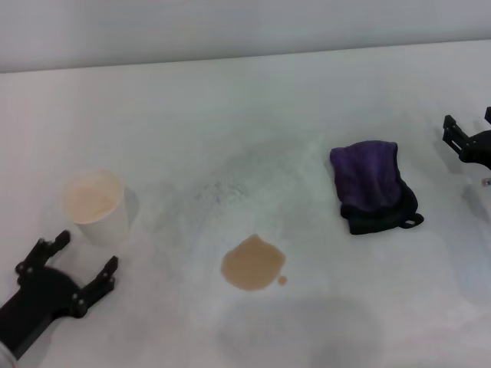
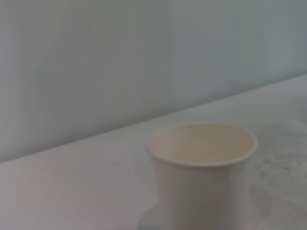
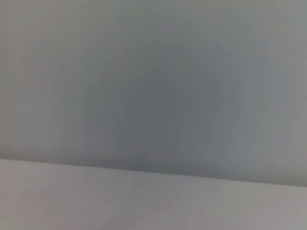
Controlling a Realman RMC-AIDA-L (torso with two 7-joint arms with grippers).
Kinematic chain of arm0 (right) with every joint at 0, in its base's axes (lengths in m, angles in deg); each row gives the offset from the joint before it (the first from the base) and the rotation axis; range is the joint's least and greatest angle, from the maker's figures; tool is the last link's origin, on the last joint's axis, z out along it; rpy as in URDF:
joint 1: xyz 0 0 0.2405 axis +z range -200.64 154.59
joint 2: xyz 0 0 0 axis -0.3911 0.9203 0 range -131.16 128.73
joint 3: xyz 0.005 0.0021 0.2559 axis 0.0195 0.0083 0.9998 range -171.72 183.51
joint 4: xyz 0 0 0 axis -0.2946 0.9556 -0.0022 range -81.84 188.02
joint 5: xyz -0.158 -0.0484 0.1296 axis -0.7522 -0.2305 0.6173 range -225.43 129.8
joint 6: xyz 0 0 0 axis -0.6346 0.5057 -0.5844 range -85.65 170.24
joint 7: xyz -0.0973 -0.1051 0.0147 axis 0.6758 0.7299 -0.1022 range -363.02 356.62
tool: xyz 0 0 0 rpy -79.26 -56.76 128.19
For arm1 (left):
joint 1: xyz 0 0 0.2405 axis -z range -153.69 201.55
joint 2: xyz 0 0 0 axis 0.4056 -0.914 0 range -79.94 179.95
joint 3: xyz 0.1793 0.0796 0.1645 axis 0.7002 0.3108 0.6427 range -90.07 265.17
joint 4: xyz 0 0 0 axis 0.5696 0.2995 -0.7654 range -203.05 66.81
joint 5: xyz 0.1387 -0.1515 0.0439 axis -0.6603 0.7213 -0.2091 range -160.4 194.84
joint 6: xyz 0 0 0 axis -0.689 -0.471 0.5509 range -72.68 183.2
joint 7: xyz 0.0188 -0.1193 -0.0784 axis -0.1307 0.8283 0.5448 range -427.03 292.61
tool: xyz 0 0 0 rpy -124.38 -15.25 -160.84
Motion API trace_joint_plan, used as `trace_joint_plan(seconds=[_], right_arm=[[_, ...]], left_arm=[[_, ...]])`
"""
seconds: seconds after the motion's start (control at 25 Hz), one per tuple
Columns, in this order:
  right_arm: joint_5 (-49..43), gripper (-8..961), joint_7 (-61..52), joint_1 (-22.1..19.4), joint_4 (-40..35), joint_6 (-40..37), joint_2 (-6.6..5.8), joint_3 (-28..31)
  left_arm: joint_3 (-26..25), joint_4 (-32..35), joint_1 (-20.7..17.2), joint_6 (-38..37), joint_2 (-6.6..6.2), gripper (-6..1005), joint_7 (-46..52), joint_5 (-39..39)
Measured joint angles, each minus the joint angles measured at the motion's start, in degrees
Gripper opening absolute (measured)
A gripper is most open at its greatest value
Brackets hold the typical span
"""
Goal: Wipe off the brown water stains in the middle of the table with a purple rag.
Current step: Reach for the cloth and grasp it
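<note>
Nothing wiped yet. Table (image 1: 230, 130) still carrying brown water stains (image 1: 252, 263) mid-surface (droplet beside). Purple rag (image 1: 372, 184) lying untouched, right of them. Left gripper (image 1: 77, 264) spread, empty; right gripper (image 1: 469, 136) spread, near rag.

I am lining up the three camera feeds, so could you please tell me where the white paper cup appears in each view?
Head view: the paper cup stands upright at the left on the table, just beyond the open left gripper.
Left wrist view: the cup fills the lower centre-right.
Right wrist view: not in it.
Shared landmark: the table's far edge against the grey wall.
</note>
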Motion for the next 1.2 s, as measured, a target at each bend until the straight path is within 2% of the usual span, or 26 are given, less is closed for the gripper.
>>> trace_joint_plan(seconds=[0.28,0.4,0.44,0.56,0.68,0.76,0.88,1.04,1.12,1.2], right_arm=[[0.00,766,-0.69,0.13,-0.05,1.16,-0.20,-1.58],[0.01,766,-2.13,0.10,-0.07,3.85,-0.23,-4.61],[-0.01,766,-3.77,0.00,-0.09,5.16,-0.26,-6.06],[0.00,766,-11.85,-0.46,-1.89,7.62,-0.41,-11.62],[-0.02,766,-26.40,-1.73,-7.97,7.59,-0.63,-20.70],[-0.27,766,-40.50,-3.98,-15.71,6.17,-1.13,-28.86],[-4.12,766,-59.52,-7.18,-27.02,3.78,-2.02,-36.77],[-18.11,764,-84.05,-9.45,-42.10,3.89,-2.65,-39.16],[-29.45,761,-97.62,-9.25,-49.92,4.45,-2.84,-39.18],[-43.95,758,-111.03,-8.02,-57.30,6.31,-2.48,-39.25]], left_arm=[[0.02,0.92,-6.12,-8.30,-0.06,893,-3.72,6.32],[0.02,0.92,-7.43,-10.49,-0.06,893,-4.18,7.93],[0.02,0.84,-8.83,-12.65,-0.08,893,-4.78,10.06],[0.02,0.50,-9.93,-15.07,-0.14,892,-5.01,12.13],[0.02,0.27,-10.73,-17.35,-0.28,891,-5.04,14.53],[0.02,0.20,-10.84,-18.19,-0.38,892,-5.05,15.67],[0.02,-0.13,-10.72,-18.91,-0.40,892,-5.05,16.57],[0.02,-0.47,-10.79,-19.67,-0.41,892,-5.04,18.61],[0.02,-0.54,-10.53,-19.72,-0.41,892,-5.04,19.40],[0.02,-0.65,-10.35,-19.73,-0.41,892,-5.04,19.48]])
